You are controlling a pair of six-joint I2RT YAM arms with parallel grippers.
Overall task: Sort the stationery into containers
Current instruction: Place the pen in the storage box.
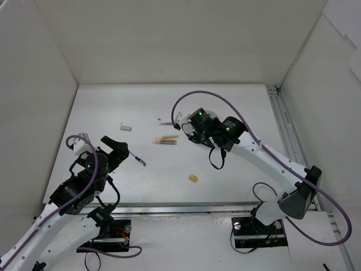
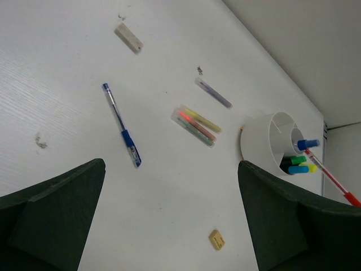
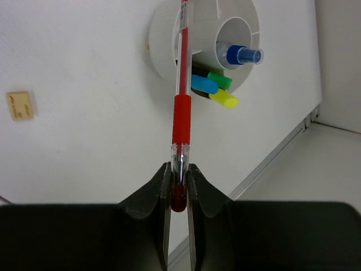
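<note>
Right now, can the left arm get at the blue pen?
Probably yes. The blue pen lies alone on the table just ahead of the open left gripper, nothing over it; the right gripper holds the red pen at the organizer, well clear.

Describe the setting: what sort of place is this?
Probably a lab robot test cell, not an office: plain white panel walls box in the white tabletop, a metal rail runs along its right edge, and purple cables loop off both robot arms.

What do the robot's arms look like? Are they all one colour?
No. The left arm and right arm are white tubes with black joint housings, tiny green lights and looping purple cables. The left gripper and right gripper each end in two dark, wedge-shaped fingers.
</note>
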